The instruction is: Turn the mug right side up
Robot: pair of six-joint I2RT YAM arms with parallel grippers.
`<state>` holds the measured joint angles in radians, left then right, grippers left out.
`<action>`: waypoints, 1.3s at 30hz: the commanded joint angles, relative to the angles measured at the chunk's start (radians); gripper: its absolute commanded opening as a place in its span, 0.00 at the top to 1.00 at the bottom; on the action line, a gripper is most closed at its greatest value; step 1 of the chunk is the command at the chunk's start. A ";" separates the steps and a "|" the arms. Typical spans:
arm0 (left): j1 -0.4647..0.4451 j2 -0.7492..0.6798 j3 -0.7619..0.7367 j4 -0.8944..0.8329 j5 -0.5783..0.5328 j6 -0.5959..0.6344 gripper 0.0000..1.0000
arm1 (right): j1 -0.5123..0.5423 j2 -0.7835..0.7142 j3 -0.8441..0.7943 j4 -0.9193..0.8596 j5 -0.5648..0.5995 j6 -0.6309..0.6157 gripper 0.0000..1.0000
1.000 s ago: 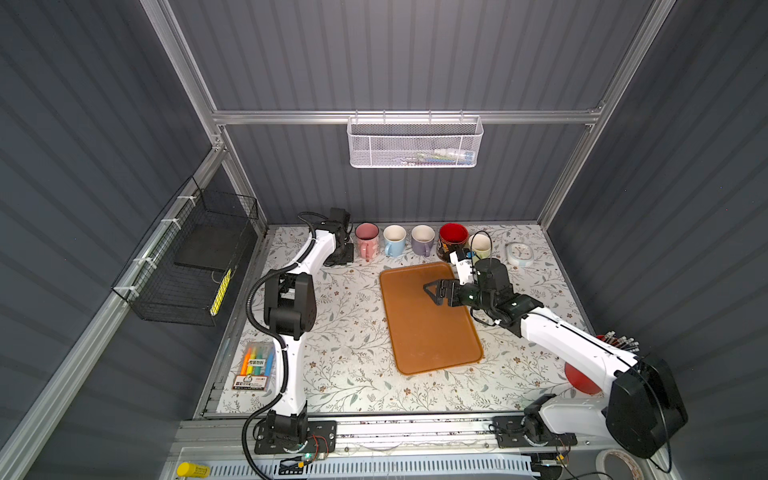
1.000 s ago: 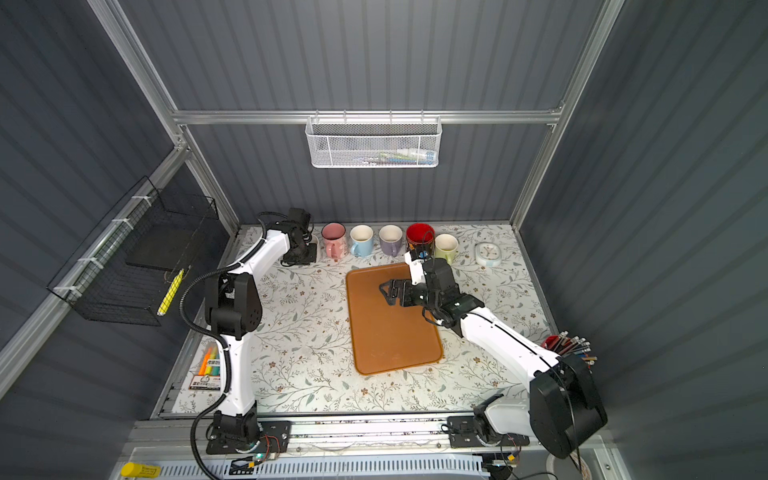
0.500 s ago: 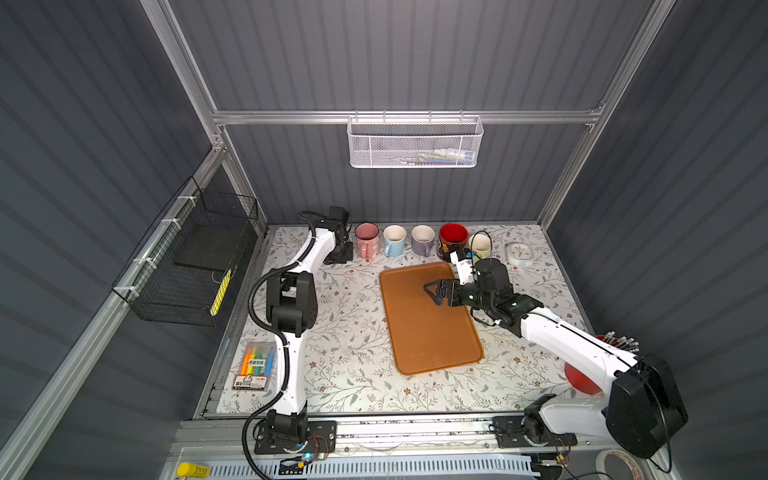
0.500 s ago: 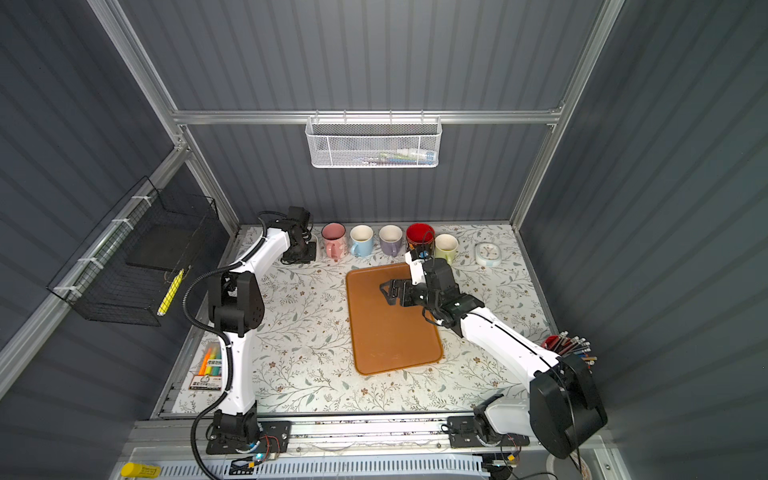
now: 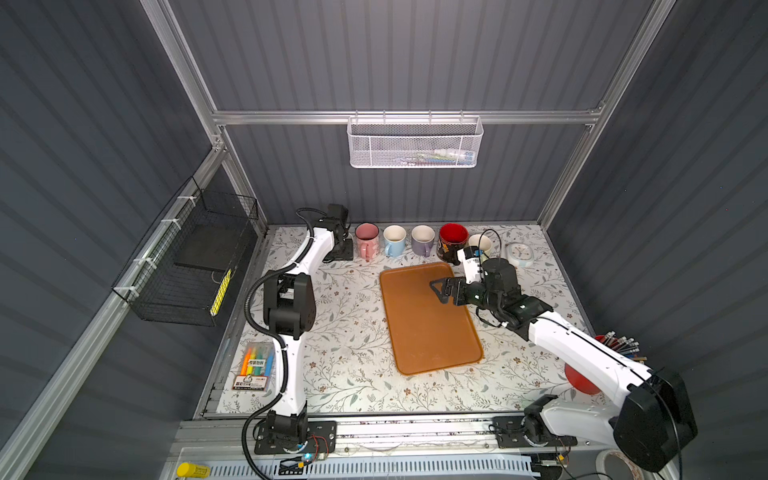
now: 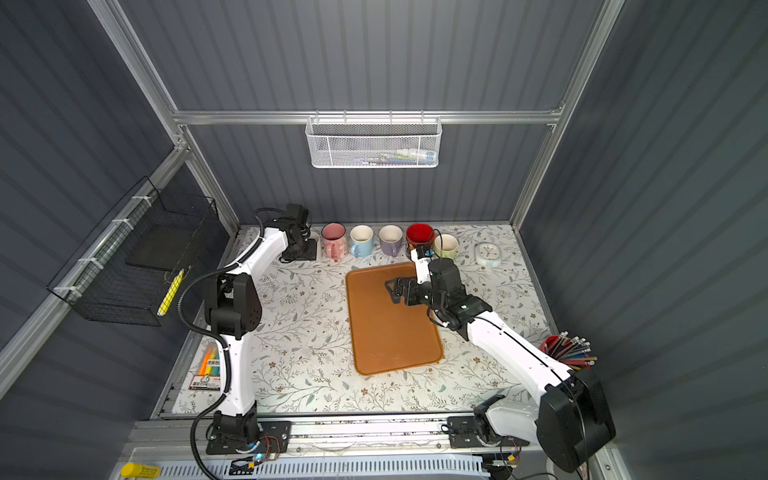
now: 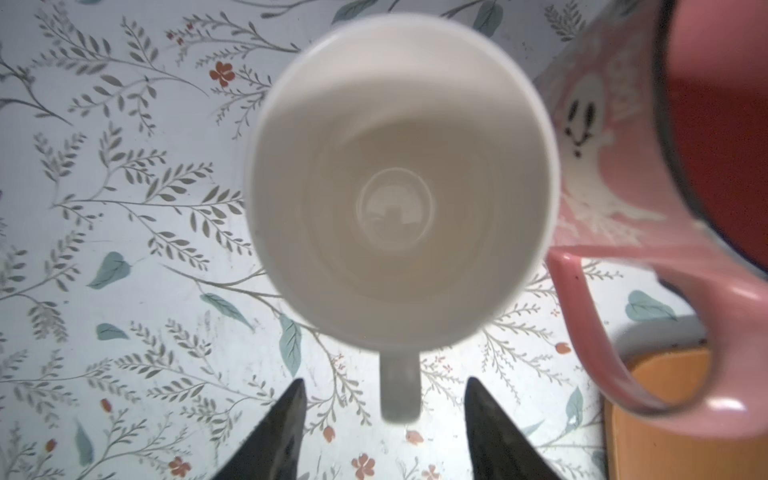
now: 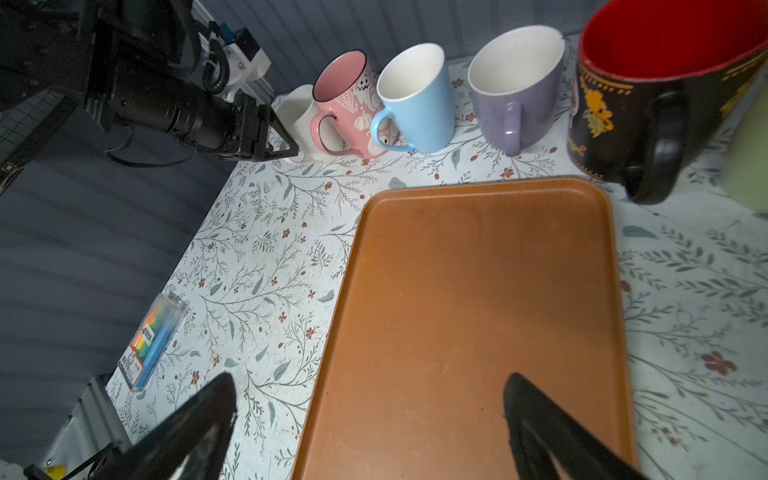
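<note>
Tray (image 5: 432, 332): nearest to me, flat and bare; no part in this job.
Right gripper (image 5: 438, 292): hangs over the tray's far half with its fingers spread wide and nothing between them. It is well apart from the task's mug, so I count it out.
Mug row: pink mug (image 5: 366, 239), blue mug (image 5: 394, 241), purple mug (image 5: 422, 241) and a red-lined mug (image 5: 453, 241) stand side by side along the far edge, all mouths up.
White mug (image 7: 399, 187): at the far-left end of that row, just beside the pink mug, standing on its base with its mouth up. My left wrist camera looks straight down its bore, so its long axis is upright and in line with that wrist.
Handle (image 7: 400, 390): points back toward the left gripper (image 7: 383, 384) and lies in the gap between the fingers (image 7: 286, 424), touching neither as far as I can tell.
Left gripper: directly above the mug's handle side, fingers parted, pinching nothing.
Nearer arm: the left, by far.
My reading: the mug looks righted and let go; what remains is getting my left arm clear.
Next move: I would lift straight up along the mug's axis. Any drift sideways risks catching the handle or nudging the pink mug.
</note>
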<state>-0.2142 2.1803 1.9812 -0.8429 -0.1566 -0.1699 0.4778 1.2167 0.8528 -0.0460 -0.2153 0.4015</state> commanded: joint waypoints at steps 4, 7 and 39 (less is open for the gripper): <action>0.006 -0.278 -0.188 0.133 -0.006 -0.022 0.18 | -0.037 -0.092 -0.026 0.033 0.153 -0.026 0.01; 0.005 -0.399 -0.318 0.208 -0.008 -0.032 0.07 | -0.056 -0.165 -0.081 0.090 0.240 -0.017 0.01; 0.017 -0.457 -1.204 1.268 -0.357 0.221 0.00 | -0.260 0.287 -0.550 1.261 0.913 -0.534 0.01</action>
<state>-0.2115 1.6932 0.7956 0.2737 -0.5152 -0.0463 0.2455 1.4677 0.3149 1.0134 0.6827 -0.1184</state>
